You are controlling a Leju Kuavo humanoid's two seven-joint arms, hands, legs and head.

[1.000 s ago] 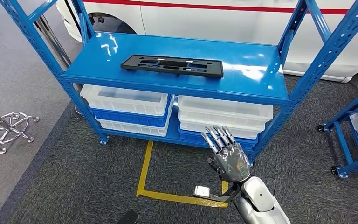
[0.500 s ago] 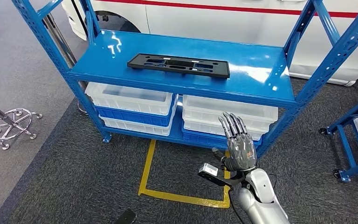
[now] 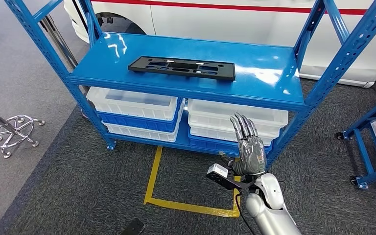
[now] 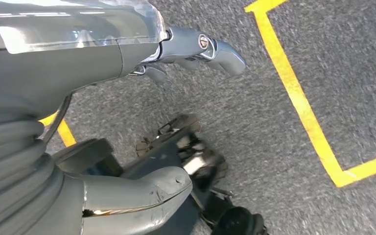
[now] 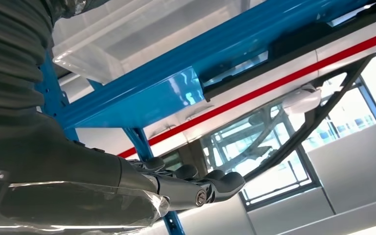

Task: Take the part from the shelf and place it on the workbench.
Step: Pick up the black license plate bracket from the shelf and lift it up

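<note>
Writing cannot be read anywhere: the part carries no legible label, and the white vehicle (image 3: 235, 12) across the top of the head view bears a plain red stripe.

The part (image 3: 181, 67) lies flat on the top deck of the blue shelf (image 3: 269, 81), upper centre of the head view, its long side running along the deck. It is a long, flat, black plate, matte, with several elongated cut-outs through which the blue deck shows. The right hand (image 3: 247, 147) stands lower right of centre, in front of the shelf and at about the deck's height or above it, apart from the part; its fingers (image 3: 241, 126) point up, straight and close together, holding nothing. In the right wrist view the right hand (image 5: 196, 188) has its fingers extended in front of the blue edge of the shelf.

The left hand (image 4: 196, 46) hangs over grey carpet (image 4: 323, 58) marked with yellow tape (image 4: 298, 93); its fingers lie loosely extended with nothing in them.

White bins (image 3: 132, 103) and blue bins (image 3: 137, 122) fill the lower level of the shelf.
</note>
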